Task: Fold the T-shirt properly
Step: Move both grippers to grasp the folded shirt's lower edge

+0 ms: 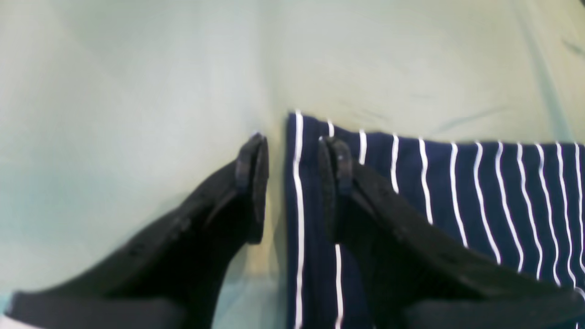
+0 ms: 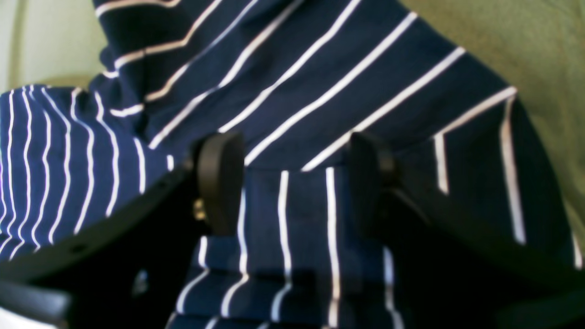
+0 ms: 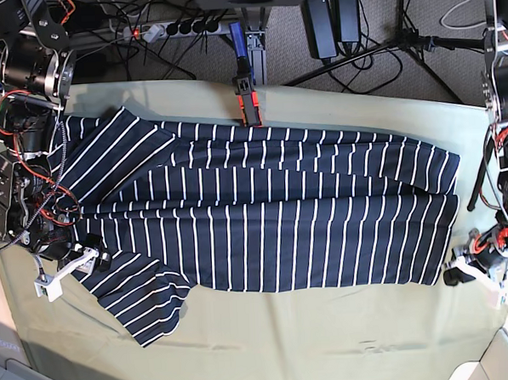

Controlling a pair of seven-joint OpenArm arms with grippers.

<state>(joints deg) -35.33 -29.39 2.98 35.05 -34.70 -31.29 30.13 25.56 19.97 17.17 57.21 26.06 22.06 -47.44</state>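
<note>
Olive-green cloth [image 3: 347, 343] over the whole table, a mess of cables and a power strip [image 3: 173, 28] along the back edge, plus a red-and-blue clamp [image 3: 247, 92] pinning the cloth at the top.

The shirt [image 3: 265, 232] lies spread sideways across the cloth, sleeves at the base view's left end, hem at its right. It looks to me like one lengthwise fold is already in: the far long edge seems doubled over toward the middle, though I can't say how neat that layer is. The near sleeve still sticks out toward the front, so the near side isn't folded in yet, and the crosswise folds are all still ahead. Call it early days.

On that view's left, my right gripper [image 2: 292, 183] sits at the sleeve end with its jaws spread and striped fabric running between them, not pinched as far as I can tell. Over on the right, my left gripper [image 1: 292, 183] is down at the hem corner, jaws apart, straddling the shirt's edge: one finger [image 1: 251, 183] over bare cloth, the other over the stripes. Nothing clamped yet.
</note>
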